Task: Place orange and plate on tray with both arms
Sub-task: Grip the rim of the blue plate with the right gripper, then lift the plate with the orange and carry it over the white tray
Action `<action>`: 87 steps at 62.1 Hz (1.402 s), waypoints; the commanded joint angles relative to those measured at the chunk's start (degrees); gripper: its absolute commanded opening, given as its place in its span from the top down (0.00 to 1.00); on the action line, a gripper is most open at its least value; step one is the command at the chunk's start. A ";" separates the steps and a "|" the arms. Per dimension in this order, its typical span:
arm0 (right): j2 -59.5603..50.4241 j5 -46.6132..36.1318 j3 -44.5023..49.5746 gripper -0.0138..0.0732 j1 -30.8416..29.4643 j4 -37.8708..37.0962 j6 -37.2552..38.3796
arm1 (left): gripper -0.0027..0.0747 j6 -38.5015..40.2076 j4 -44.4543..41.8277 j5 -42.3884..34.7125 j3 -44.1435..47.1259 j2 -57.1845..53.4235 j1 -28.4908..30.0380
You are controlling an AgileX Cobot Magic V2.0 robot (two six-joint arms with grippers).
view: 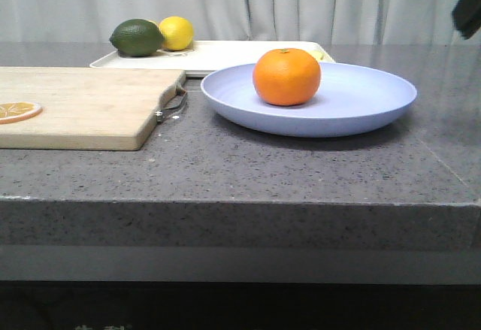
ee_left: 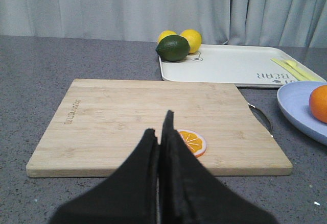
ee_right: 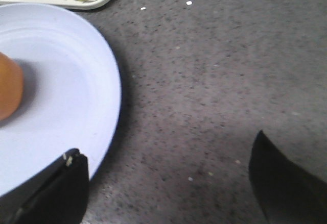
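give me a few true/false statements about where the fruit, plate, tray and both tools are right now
1. The whole bright-orange fruit sits on the large lavender-blue round plate. True.
2. The plate is already on the cream-white rectangular tray. False: it rests on the grey counter, in front of the tray.
3. The left tool is shut, over the light wooden cutting board. True.
4. The right tool grips the plate rim. False: it is open, one finger over the rim.
5. A dark green lime and yellow lemon lie on the cutting board. False: they are at the tray's corner.
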State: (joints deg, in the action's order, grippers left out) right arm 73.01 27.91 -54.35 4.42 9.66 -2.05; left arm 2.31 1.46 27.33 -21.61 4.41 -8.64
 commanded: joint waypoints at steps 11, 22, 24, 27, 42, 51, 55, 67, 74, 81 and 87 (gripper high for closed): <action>12.50 -3.47 -9.98 0.10 3.79 5.12 -0.54 | 0.99 0.59 0.53 -5.49 -1.47 0.73 0.08; 18.86 -1.80 -14.79 0.17 3.79 6.76 -0.54 | 0.99 0.59 0.53 -5.49 -1.47 0.73 0.08; 19.45 -1.35 -15.50 0.20 3.79 6.76 -0.54 | 0.99 0.59 0.53 -5.49 -1.47 0.73 0.08; 20.29 -0.83 -16.22 0.27 3.79 6.78 -0.54 | 0.99 0.59 0.53 -5.49 -1.47 0.73 0.08; 20.94 -1.18 -16.65 0.75 3.69 6.94 -0.54 | 0.99 0.59 0.53 -5.49 -1.47 0.73 0.08; 20.94 -0.04 -16.97 0.91 3.62 8.14 -0.42 | 0.99 0.59 0.53 -5.49 -1.47 0.73 0.08; 20.94 1.13 -17.70 0.91 3.50 9.71 0.05 | 0.99 0.59 0.53 -5.49 -1.47 0.73 0.08; 21.02 3.72 -22.98 0.91 3.02 15.36 0.17 | 0.99 0.59 0.53 -5.49 -1.47 0.73 0.08; 22.31 5.58 -28.43 0.91 3.02 17.83 0.17 | 0.99 0.59 0.53 -5.49 -1.47 0.73 0.08; 25.27 7.95 -35.57 0.91 3.02 20.42 0.17 | 0.99 0.59 0.53 -5.49 -1.47 0.73 0.08; 29.61 10.71 -44.10 0.91 3.02 21.85 0.46 | 0.99 0.59 0.53 -5.49 -1.47 0.73 0.08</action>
State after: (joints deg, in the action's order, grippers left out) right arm 102.22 39.87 -90.01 7.96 26.78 -2.04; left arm 2.31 1.54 27.11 -21.61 4.41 -8.64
